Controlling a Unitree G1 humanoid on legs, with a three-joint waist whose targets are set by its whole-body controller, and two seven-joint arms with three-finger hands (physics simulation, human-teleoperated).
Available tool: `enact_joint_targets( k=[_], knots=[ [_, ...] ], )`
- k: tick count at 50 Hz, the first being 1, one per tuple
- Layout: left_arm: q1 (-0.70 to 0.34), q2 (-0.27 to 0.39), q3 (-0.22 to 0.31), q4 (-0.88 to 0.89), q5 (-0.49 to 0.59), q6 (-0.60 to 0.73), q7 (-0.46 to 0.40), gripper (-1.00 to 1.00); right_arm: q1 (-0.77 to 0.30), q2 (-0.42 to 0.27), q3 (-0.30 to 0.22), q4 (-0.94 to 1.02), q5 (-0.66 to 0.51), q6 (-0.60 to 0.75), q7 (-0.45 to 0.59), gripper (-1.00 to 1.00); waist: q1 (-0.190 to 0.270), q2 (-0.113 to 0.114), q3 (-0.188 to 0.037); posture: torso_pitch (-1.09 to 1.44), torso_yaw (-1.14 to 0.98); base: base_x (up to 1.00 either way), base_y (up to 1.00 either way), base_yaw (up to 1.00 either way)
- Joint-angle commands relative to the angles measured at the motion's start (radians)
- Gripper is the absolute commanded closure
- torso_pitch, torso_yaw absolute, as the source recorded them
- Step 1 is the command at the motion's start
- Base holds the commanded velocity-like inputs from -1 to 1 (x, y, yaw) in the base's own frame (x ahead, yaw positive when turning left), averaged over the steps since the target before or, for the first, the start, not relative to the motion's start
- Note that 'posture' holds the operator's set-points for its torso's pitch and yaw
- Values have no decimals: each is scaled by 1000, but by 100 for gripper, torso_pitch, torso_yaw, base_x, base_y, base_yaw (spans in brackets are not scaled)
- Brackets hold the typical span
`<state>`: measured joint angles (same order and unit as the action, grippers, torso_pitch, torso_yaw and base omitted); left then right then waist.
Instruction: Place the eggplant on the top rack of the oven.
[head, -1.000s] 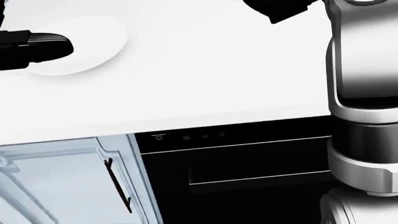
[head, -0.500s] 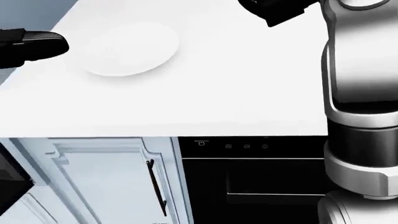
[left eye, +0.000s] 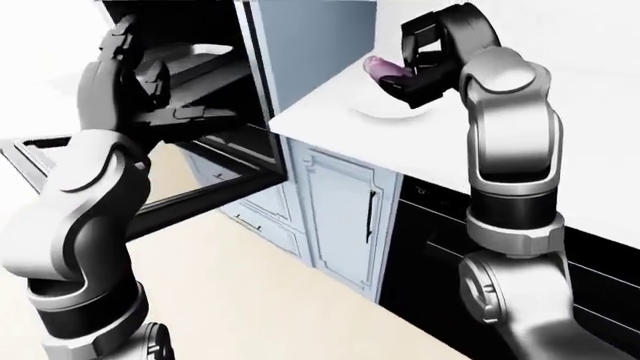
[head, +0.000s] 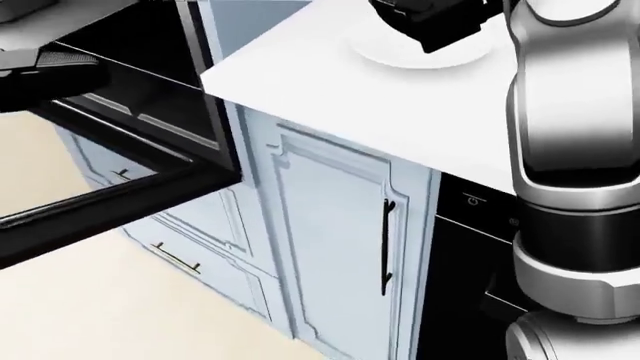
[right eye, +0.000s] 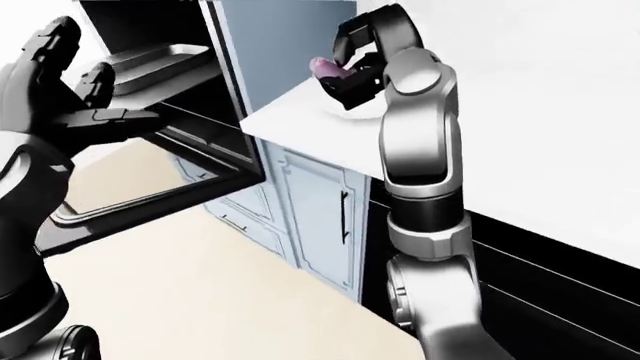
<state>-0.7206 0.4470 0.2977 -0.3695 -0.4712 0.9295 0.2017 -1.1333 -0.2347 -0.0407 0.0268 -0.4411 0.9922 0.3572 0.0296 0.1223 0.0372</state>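
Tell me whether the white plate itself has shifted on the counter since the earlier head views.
Cannot tell. The plate slid rightward across the head view, but the counter and cabinet handle slid too, so the camera turned.

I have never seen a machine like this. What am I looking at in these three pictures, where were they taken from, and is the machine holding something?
This is a simulated humanoid robot, and all three pictures come from cameras on its own head, looking out over its arms. The two eye views show nearly the same scene; the head view shows a smaller part of it, closer up.

The right hand reaches over a white counter and has its fingers around a purple eggplant, just above a white plate. Whether the eggplant is lifted off the plate, I cannot tell. The left hand is open and empty, raised near an oven whose door hangs open, with racks visible inside. Pale blue cabinets stand below the counter.
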Motion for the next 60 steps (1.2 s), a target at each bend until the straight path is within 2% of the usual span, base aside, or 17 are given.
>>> enact_joint_targets(
  k=[1, 4, 12, 14, 15, 17, 20, 31, 33, 35, 36, 39, 48, 51, 52, 56, 60],
  knots=[
    [-31, 10, 8, -24, 4, -28, 1, -100, -40, -12, -7, -29, -2, -32, -7, 100, -6, 4, -33, 0, 0, -23, 0, 100],
    [-29, 11, 9, -22, 4, -31, 0, -100, -35, -10, -8, -25, -1, -39, -10, 100, -1, -35, -54, 0, 0, -23, 0, 100],
    [-29, 12, 10, -21, 3, -32, -1, -100, -33, -7, -6, -29, -2, -35, -7, 100, -17, -120, -10, 0, 0, -23, 0, 100],
    [-30, 12, 10, -20, 3, -32, 0, -100, -33, -5, -7, -26, -1, -36, -8, 100, -25, -208, -37, 0, 0, -20, 0, 100],
    [-30, 12, 9, -19, 3, -33, -1, -100, -31, -5, -7, -20, 0, -41, -10, 100, -23, -152, -10, 0, 0, -4, 0, 100],
    [-29, 12, 10, -18, 3, -34, -1, -100, -33, -3, -7, -13, 3, -40, -10, 100, -8, -173, -16, 0, 0, 0, 0, 100],
    [-32, 13, 9, -17, 2, -31, 1, -100, -37, -4, -5, -5, 4, -39, -6, 100, -2, -163, -15, 0, 0, 6, 0, 100],
    [-29, 11, 10, -20, 1, -31, 1, -100, -46, -13, -3, -6, -1, -30, 11, 100, -9, -92, -1, 0, 0, 24, 0, 100],
    [-24, 10, 7, -12, 5, -44, -4, -100, -46, -11, -4, -2, -1, -35, 11, 100, -10, -64, -7, 0, 0, 26, 0, 100],
    [-23, 9, 7, -10, 7, -46, -5, -100, -42, -9, -4, -1, 0, -40, 11, 100, 6, 13, -44, 0, 0, 26, 0, 100],
    [-22, 9, 7, -8, 8, -50, -7, -100, -39, -8, -5, -3, 0, -41, 10, 100, -1, -34, -9, 0, 0, 27, 0, 100],
    [-23, 9, 7, -10, 9, -46, -6, -100, -33, -8, -7, -8, 0, -42, 10, 100, 9, -70, -29, 0, 0, 26, 0, 100],
    [-25, 9, 7, -12, 9, -43, -7, -100, -17, -3, -5, -24, 0, -39, 7, 100, 5, -159, 0, 0, 0, 26, 0, 100],
    [-22, 8, 8, -18, 9, -40, -6, -100, -10, 0, -11, -26, 4, -46, -1, 100, -9, -232, -20, 0, 0, 26, 0, 85],
    [-22, 8, 8, -18, 9, -40, -6, -100, -9, -1, -9, -27, 6, -45, -1, 100, -25, -178, -9, 0, 0, 26, 0, 45],
    [-23, 7, 5, -13, 12, -44, -8, -100, -7, -5, -8, -19, 7, -50, -11, 100, -9, -174, -5, 0, 0, 2, 0, 0],
    [-24, 6, 5, -11, 15, -46, -10, -100, -25, -6, -16, -16, 12, -47, -22, 100, -22, -100, 6, 0, 0, 0, 0, 0]
  ],
)
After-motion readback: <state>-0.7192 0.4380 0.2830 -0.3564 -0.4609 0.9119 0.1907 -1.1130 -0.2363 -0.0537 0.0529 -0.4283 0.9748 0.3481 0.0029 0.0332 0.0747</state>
